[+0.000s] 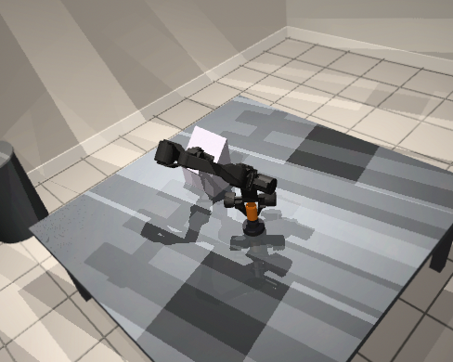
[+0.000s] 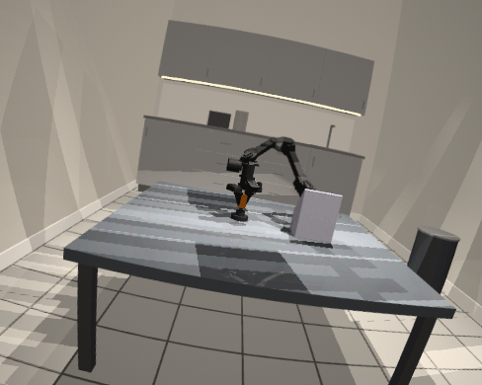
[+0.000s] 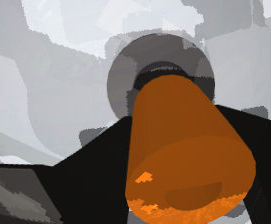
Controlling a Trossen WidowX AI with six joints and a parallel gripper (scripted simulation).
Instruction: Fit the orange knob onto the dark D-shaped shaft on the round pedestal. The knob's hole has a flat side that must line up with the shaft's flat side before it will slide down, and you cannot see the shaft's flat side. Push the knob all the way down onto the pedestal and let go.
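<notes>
The orange knob stands upright, or nearly so, between the fingers of my gripper, which is shut on it from above. Right below the knob is the dark round pedestal. A short dark stretch shows between the knob's lower end and the pedestal's wide base, so the knob is not down on that base. The wrist view shows the knob's lower end over the middle of the pedestal. The shaft's flat side and the knob's hole around it are hidden.
A pale lilac block stands on the table beside the arm, near the arm's base in the exterior view. A dark cylindrical bin stands on the floor beyond the table's edge.
</notes>
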